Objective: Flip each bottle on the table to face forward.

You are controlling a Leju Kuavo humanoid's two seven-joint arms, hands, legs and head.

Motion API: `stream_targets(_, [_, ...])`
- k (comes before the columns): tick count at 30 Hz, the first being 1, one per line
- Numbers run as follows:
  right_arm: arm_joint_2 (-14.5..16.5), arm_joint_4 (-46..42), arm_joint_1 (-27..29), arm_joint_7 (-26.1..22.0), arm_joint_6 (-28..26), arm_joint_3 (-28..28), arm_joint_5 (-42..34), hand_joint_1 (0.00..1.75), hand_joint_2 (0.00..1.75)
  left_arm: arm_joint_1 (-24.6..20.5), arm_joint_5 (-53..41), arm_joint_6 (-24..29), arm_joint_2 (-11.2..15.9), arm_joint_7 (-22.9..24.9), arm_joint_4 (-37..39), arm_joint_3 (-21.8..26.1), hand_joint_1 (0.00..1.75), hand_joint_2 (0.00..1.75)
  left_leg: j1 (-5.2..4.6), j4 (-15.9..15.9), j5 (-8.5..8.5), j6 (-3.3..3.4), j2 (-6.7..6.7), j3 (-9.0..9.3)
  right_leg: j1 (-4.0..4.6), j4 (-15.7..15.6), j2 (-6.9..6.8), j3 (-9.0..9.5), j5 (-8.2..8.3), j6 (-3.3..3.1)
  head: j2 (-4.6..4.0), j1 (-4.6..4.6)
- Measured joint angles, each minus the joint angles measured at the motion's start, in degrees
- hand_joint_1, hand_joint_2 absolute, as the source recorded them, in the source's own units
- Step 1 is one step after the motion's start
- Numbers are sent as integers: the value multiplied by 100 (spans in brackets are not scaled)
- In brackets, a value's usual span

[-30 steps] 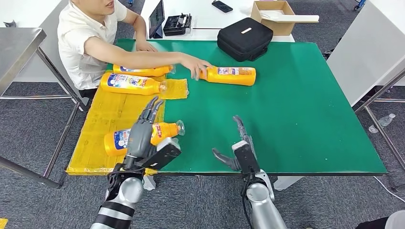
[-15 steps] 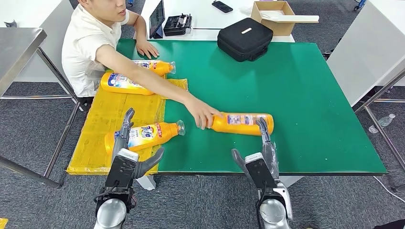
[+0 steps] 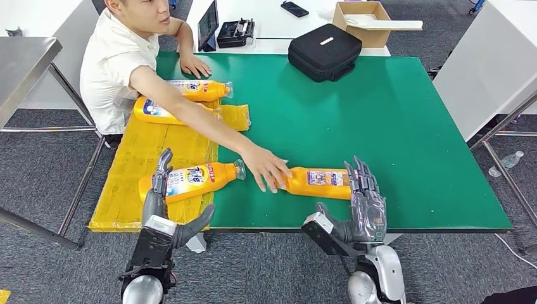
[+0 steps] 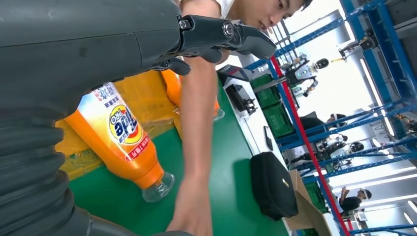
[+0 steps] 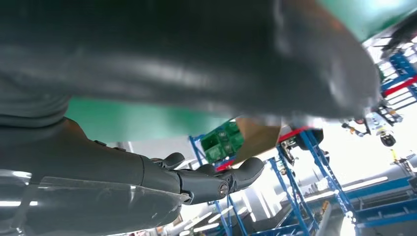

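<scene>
My right hand, fingers spread and holding nothing, hovers by the near-right bottle; grasp after the person's hand clears. My left hand hangs released.

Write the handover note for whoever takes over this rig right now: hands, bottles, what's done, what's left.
Left hand: open, beside the near-left bottle, holding nothing.
Right hand: open, fingers spread at the base of the front bottle; not touching it.
A person's hand rests on that bottle's neck end.
Two far bottles lie by the person at the table's left.
Done: near-left bottle shows its front label.
Left: front bottle shows a small-print label, probably needs flipping; check the far two.
</scene>
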Motion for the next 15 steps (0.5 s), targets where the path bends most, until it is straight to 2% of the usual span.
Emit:
stream_targets(8, [-314, 444, -270, 217, 9, -5, 140, 0, 0, -35, -45, -20, 1, 64, 68, -50, 0, 175, 1, 0, 1, 0, 2, 2, 1, 1, 1, 0, 1, 1, 0, -2])
stream_targets(15, [-711, 1771, -1222, 558, 97, -110, 497, 0, 0, -181, 305, -216, 3, 258, 316, -214, 0, 175, -3, 2, 4, 4, 4, 4, -1, 0, 2, 2, 5, 2, 0, -3])
